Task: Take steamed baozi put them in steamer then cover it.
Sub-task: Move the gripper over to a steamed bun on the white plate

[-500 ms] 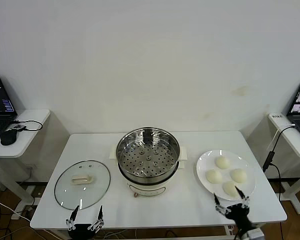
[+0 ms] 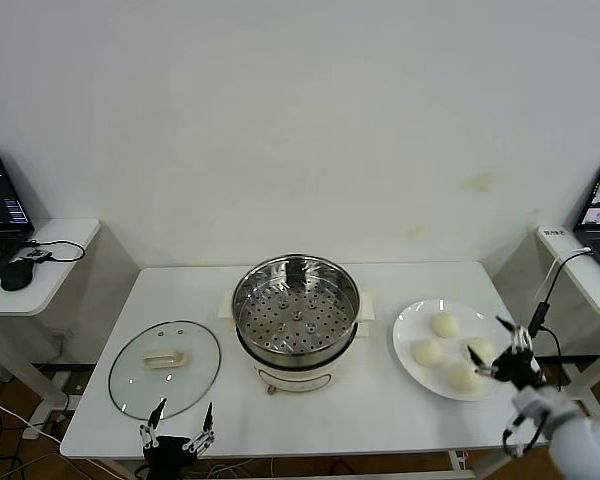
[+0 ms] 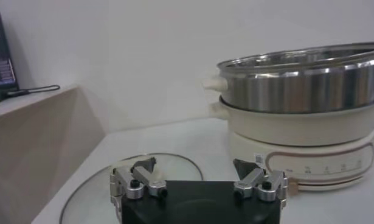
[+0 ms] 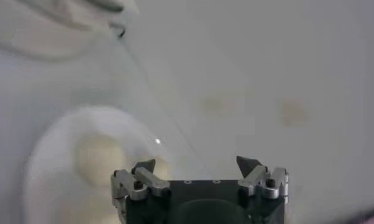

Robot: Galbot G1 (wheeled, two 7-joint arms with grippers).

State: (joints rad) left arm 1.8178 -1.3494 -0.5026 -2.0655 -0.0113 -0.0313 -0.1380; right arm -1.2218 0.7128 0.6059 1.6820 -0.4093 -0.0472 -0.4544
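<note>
From the right wrist everything smears: the plate [image 4: 83, 164] and one pale steamed baozi [image 4: 104, 158] are soft blurs. From the left wrist the steamer [image 3: 302, 91] runs off the edge, and the glass lid [image 3: 144, 173] sits partly behind the left gripper [image 3: 196, 170]. Both laptops [image 2: 2, 205] are cropped in the head view.

Four cream baozi [image 2: 444, 324] on plate; steel steamer [image 2: 296, 310] uncovered, empty, table centre.

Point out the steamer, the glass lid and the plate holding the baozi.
steamer [image 2: 296, 318], head view, on the perforated tray inside the pot.
glass lid [image 2: 165, 368], head view, on the glass beside its cream handle.
plate [image 2: 408, 327], head view, on the bare near-steamer rim.
</note>
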